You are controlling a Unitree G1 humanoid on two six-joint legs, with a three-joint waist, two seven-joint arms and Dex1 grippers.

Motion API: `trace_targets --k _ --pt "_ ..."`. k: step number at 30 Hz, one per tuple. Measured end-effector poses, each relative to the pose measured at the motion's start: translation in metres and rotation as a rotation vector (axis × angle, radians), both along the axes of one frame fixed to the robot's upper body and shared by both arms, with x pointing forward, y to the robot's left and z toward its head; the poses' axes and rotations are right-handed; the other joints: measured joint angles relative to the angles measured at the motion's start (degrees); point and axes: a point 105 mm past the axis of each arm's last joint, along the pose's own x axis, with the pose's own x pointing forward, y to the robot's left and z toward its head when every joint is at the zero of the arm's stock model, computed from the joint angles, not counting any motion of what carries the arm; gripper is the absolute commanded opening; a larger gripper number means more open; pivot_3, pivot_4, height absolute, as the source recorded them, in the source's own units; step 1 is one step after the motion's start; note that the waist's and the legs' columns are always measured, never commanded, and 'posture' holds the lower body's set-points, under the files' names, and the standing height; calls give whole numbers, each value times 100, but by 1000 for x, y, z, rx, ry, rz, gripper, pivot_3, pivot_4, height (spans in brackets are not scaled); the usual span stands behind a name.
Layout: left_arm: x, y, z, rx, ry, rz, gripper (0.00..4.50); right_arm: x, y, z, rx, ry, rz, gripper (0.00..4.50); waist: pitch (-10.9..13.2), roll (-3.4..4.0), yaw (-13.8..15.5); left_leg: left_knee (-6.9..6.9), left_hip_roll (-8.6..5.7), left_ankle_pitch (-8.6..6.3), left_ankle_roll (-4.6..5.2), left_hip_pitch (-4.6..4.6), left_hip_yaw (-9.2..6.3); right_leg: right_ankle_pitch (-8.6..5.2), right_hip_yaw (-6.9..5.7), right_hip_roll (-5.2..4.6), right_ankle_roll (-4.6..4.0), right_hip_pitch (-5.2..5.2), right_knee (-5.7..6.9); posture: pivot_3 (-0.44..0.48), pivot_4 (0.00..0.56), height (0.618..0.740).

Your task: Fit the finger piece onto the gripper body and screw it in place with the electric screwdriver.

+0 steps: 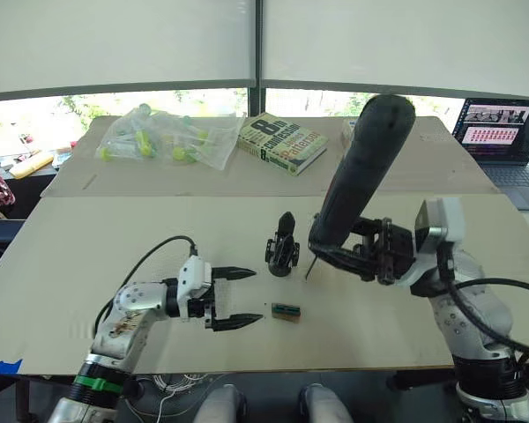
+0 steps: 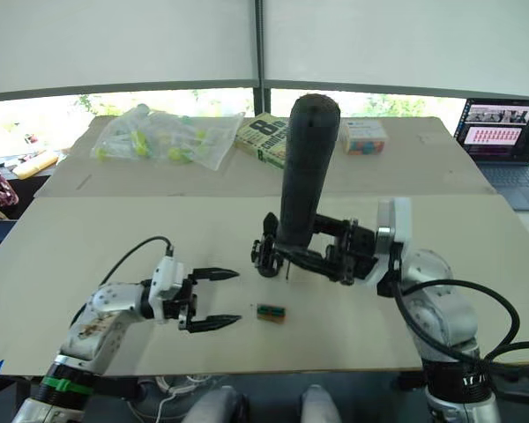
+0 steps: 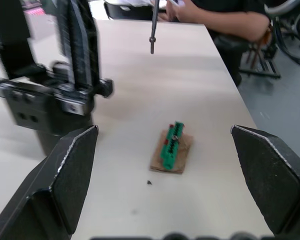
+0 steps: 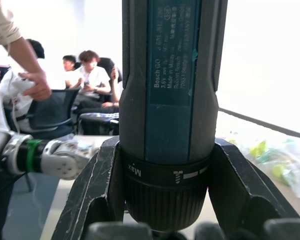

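right gripper (image 1: 339,251) clamps the electric screwdriver (image 1: 361,172), bit just beside the gripper body (image 1: 282,247); left gripper (image 1: 240,298) spread, empty; finger piece indistinct.

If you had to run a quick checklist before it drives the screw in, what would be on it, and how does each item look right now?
1. Right hand has a firm hold on the electric screwdriver: ok, the tool is clamped between both fingers.
2. Bit lined up over the gripper body: not ok, the tip sits beside the body, above the bare table.
3. Gripper body standing upright: ok.
4. Finger piece seated on the body: cannot tell.
5. Left hand free to steady the body: ok, it is open, holds nothing and is apart from the body.
6. Small green block out of the way: ok, it lies nearer the robot than the body.
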Motion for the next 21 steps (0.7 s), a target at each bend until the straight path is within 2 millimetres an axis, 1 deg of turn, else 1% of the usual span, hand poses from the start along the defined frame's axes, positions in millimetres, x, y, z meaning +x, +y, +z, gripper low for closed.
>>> trace_targets --k 5,8,12,14,17,21 --pt "5 16 25 -68 26 65 4500 6 1 12 26 7 -9 1905 1 0 -5 0 -2 0 0 0 0 0 -1 1 0 1 -1 0 150 740" --pt "9 18 33 -92 36 86 4500 13 0 17 42 6 -25 1905 1 -2 1 0 -5 0 0 -1 0 0 -2 3 0 1 -2 0 150 740" --pt "18 19 50 -119 13 98 4500 25 -3 20 64 11 -54 1905 2 -2 1 0 -4 0 0 -1 0 0 -2 9 0 2 -1 0 150 740" --pt "20 18 54 -121 12 97 4500 29 -5 19 66 15 -71 1905 2 -2 -4 0 -4 0 0 -2 1 0 -2 10 0 1 -1 0 150 740" --pt "21 18 54 -119 23 97 4500 37 -8 16 60 10 -108 1905 2 -1 -9 0 -4 0 0 -3 1 0 -2 11 0 1 -1 0 150 740" --pt "23 18 55 -121 26 99 4500 44 -7 20 74 -2 -118 1905 2 -1 -38 0 -2 0 0 -2 1 0 -1 15 0 -1 3 0 150 740"
